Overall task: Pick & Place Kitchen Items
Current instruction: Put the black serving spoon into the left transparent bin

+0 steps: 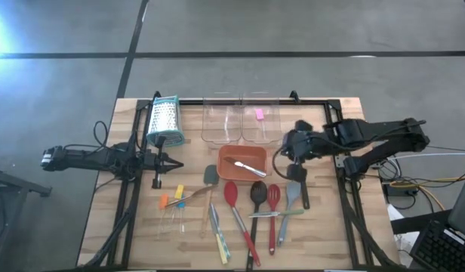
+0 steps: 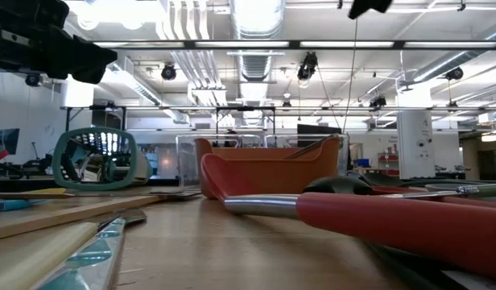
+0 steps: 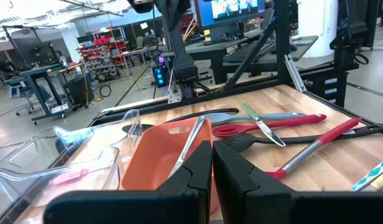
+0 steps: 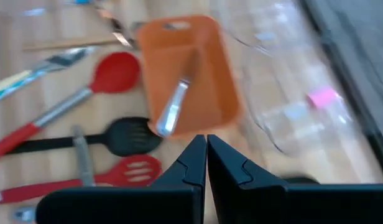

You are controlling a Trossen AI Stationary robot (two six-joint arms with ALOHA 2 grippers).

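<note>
Two grippers are clenched and empty, but the right gripper (image 1: 291, 148) is nearer the spoons (image 1: 251, 198), whose handles run away from it toward the near tabletop (image 1: 323, 234) edge; left gripper (image 1: 172, 164) flanks them.
</note>
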